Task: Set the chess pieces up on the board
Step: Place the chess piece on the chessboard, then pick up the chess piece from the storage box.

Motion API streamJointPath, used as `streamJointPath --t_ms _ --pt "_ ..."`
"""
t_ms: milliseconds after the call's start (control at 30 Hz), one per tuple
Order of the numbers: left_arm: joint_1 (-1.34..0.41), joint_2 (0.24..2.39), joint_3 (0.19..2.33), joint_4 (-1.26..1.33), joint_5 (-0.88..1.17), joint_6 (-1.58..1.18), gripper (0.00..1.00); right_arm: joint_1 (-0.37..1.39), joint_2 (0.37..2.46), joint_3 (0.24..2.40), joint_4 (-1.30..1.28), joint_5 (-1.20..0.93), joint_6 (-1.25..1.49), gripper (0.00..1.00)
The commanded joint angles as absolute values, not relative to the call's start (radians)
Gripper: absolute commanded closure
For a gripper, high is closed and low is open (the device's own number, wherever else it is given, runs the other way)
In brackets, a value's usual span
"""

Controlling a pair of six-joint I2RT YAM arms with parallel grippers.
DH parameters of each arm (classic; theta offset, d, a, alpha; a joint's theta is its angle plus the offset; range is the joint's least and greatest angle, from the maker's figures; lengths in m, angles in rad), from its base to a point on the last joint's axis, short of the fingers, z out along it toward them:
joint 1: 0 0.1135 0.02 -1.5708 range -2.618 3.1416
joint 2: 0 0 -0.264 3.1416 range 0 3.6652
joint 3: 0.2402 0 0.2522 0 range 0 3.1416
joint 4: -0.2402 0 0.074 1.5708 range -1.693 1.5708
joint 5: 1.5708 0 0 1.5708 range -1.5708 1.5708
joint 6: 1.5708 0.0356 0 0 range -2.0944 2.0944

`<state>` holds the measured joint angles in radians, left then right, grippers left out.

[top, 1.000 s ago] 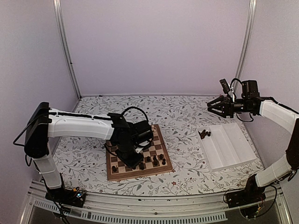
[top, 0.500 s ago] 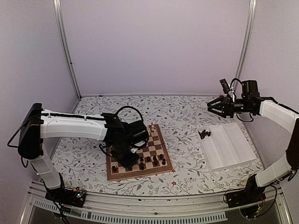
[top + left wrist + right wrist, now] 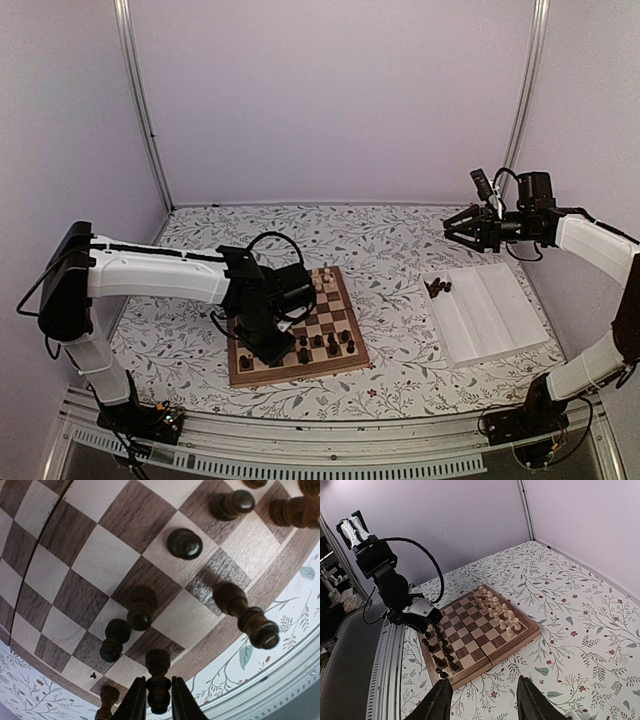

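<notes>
Plain lilac walls and metal corner posts enclose a table under floral-print cloth.

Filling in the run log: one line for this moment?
left fingers: flanking dark piece standing at near edge of board, contact unclear | right fingers: open, empty, raised

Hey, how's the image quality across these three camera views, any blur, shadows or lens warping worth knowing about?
Top external: soft, even light, faint shadows, the chess pieces tiny. Left wrist: strong wide-angle warping, the board edge bows and pieces splay outward. Right wrist: board sharp, its own jaws at the bottom dark and blurred.
</notes>
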<state>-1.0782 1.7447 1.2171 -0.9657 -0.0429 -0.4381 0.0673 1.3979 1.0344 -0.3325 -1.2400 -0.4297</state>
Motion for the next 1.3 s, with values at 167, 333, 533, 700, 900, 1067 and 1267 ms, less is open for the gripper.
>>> streamJointPath --t_ms 167,333,533,700,900,1067,1267 --pt "-1.091 1.693 1.321 -1.063 -0.106 -0.454 0.72 0.074 1.377 1.102 -0.462 -1.113 -0.521 0.52" --pt "-1.091 1.654 1.447 -1.125 -0.154 -0.401 0.66 0.074 1.401 1.195 -0.745 -0.879 -0.795 0.52" --pt "-1.089 1.7 1.626 -0.927 -0.296 -0.207 0.61 0.088 1.492 1.191 -0.856 -0.586 -1.017 0.52" --pt "-1.071 1.754 1.682 -0.621 -0.29 -0.129 0.51 0.101 1.576 1.142 -0.798 -0.458 -1.065 0.55" --pt "-1.065 1.789 1.646 -0.399 -0.133 -0.155 0.51 0.143 1.643 1.155 -0.746 -0.379 -1.138 0.57" --pt "-1.065 1.78 1.586 -0.368 -0.063 -0.182 0.52 0.188 1.714 1.16 -0.702 -0.303 -1.241 0.56" --pt "-1.065 1.725 1.486 -0.333 -0.068 -0.218 0.52 0.232 1.806 1.195 -0.653 -0.209 -1.291 0.53"
